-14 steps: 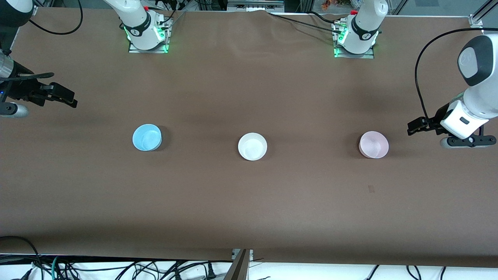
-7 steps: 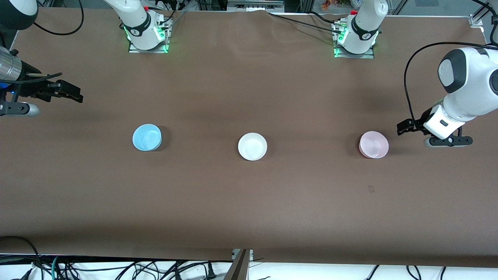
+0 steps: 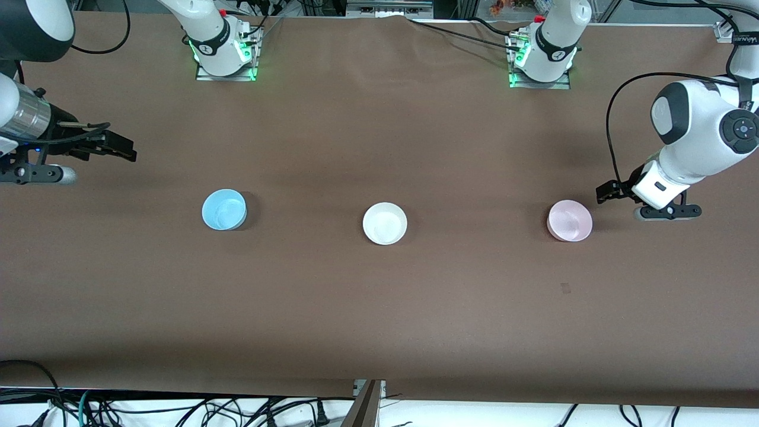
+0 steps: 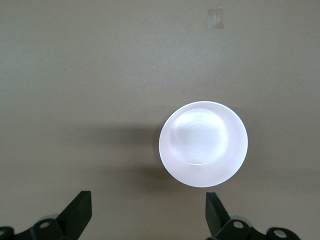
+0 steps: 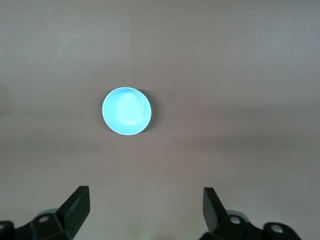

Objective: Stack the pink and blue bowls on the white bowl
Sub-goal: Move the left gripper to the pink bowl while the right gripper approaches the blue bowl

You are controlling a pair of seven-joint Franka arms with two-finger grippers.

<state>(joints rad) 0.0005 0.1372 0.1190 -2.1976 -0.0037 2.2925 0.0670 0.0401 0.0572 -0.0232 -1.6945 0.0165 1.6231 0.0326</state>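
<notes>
Three small bowls stand in a row on the brown table. The white bowl (image 3: 385,223) is in the middle. The blue bowl (image 3: 223,209) stands toward the right arm's end and the pink bowl (image 3: 570,220) toward the left arm's end. My left gripper (image 3: 603,194) is open and empty, in the air close beside the pink bowl, which shows in the left wrist view (image 4: 203,143) just past the open fingers (image 4: 80,212). My right gripper (image 3: 121,152) is open and empty over bare table, well off from the blue bowl, which shows small in the right wrist view (image 5: 126,111).
The two arm bases (image 3: 222,50) (image 3: 542,56) stand along the table's edge farthest from the front camera. Cables (image 3: 178,409) hang below the nearest edge. A small dark mark (image 3: 565,288) lies on the table nearer the front camera than the pink bowl.
My left gripper has moved in toward the pink bowl. My right gripper has moved a little toward the blue bowl. The bowls have not moved.
</notes>
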